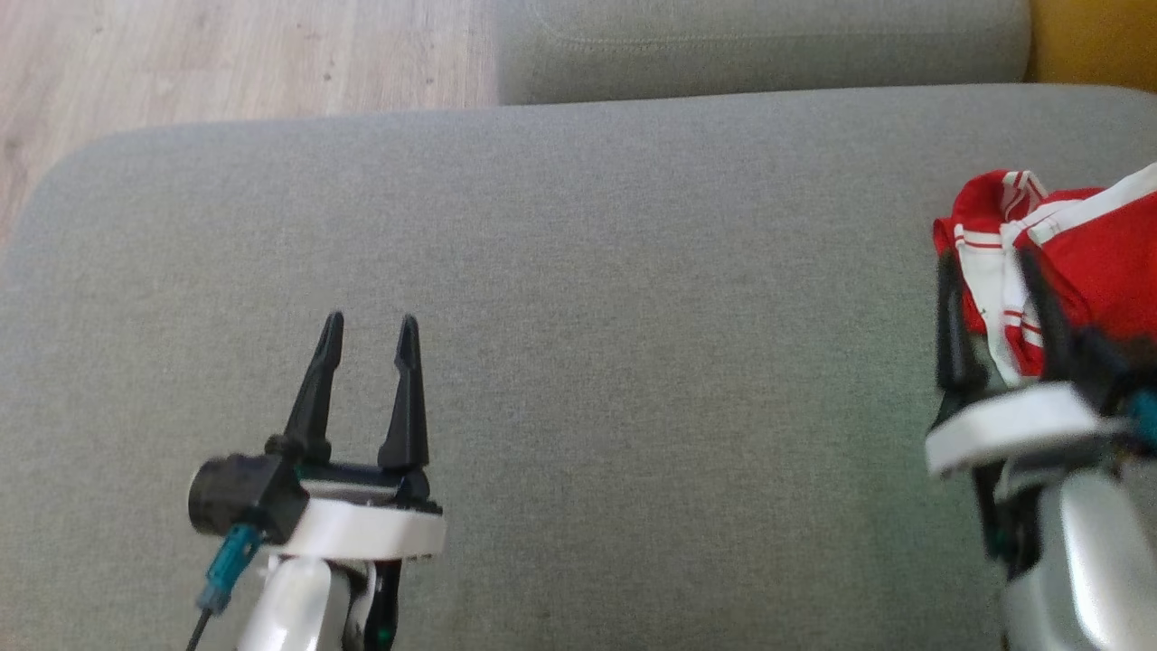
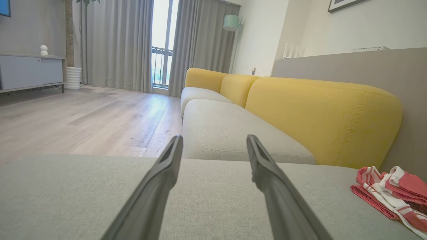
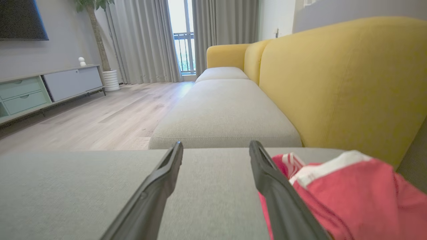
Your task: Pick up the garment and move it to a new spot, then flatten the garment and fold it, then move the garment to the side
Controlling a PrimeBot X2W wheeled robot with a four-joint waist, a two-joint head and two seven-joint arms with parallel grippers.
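Head view showed me both tools spread wide and empty: left gripper [image 1: 371,318] over the cushion [image 1: 578,271], right gripper [image 1: 985,262] at the edge of the red-and-white garment [image 1: 1089,258].

Yellow-backed grey sofa [image 2: 233,123], wooden floor [image 2: 83,116]

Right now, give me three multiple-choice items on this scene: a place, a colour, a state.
1. Where does the garment lie?
A. On the grey cushion, by the right gripper.
B. In a basket.
C. On a table.
2. What colours is it?
A. Blue and yellow.
B. Red and white.
C. All black.
3. How is the left gripper?
A. Shut on cloth.
B. Shut, empty.
C. Open, empty.
Answers: 1 A, head view shows it by those fingers; 2 B, red cloth with white stripes; 3 C, its fingers stand apart over bare cushion.
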